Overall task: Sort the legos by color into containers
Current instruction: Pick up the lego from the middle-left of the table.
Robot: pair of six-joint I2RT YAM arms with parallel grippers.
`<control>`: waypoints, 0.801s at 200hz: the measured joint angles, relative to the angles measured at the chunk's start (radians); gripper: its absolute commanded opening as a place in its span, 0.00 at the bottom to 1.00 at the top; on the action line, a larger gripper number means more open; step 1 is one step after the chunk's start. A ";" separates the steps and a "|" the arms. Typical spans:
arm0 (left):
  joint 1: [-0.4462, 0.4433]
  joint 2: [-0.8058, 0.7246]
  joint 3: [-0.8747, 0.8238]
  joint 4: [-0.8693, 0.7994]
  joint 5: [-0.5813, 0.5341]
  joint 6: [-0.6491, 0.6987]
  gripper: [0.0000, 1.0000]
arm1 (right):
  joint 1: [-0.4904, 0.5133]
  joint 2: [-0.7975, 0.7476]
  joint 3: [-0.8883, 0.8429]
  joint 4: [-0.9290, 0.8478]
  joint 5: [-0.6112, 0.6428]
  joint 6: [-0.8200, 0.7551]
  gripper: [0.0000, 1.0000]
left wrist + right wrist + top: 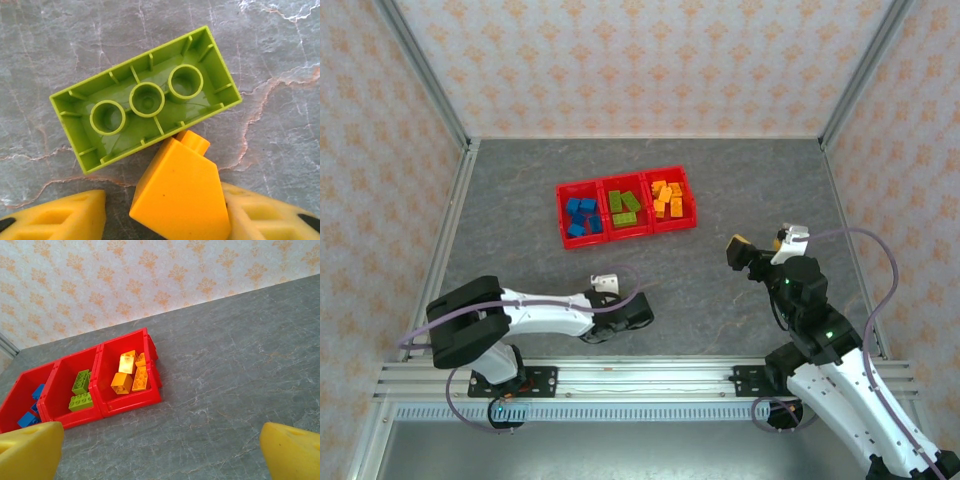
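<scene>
Left gripper (162, 202): low over the table, jaws apart, with two yellow fingers (60, 220) showing at the bottom of the wrist view.
Orange-yellow brick (180, 192): a sloped piece sitting between the left gripper's fingers. It lies close against the finger on the right of the wrist view, and a strip of bare table separates it from the other finger, so it is not clamped.
Lime green brick (145, 97): just ahead of the left gripper's fingertips, lying hollow side up on the table with three round tubes showing. It is skewed across the gripper's line, and its near long edge meets the orange-yellow brick's stud.
Right gripper (160, 455): raised above the table and tilted down, jaws wide apart with nothing between them. Only bare surface lies below the gap.
Red tray (132, 402): three joined bins, well ahead of the right gripper and off to its left. In the top view it lies ahead of the left gripper, well apart from it.
Orange bricks (129, 376): a small heap in the bin nearest the right gripper.
Green bricks (81, 390): in the middle bin, one bin farther from the right gripper.
Blue bricks (31, 407): in the bin farthest from the right gripper, partly hidden behind its yellow finger.
Table (760, 190): grey marbled surface under both grippers and the tray.
</scene>
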 measured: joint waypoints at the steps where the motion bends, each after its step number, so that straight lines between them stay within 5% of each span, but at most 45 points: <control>1: 0.000 0.000 0.001 -0.001 0.000 0.002 0.47 | 0.000 0.000 0.000 0.000 0.000 0.000 1.00; 93: 0.026 0.025 0.035 0.139 -0.002 0.096 0.26 | 0.000 0.000 0.000 0.000 0.008 0.000 1.00; 160: 0.023 -0.064 0.042 0.163 -0.031 0.108 0.25 | 0.000 0.000 -0.001 0.000 0.008 0.000 1.00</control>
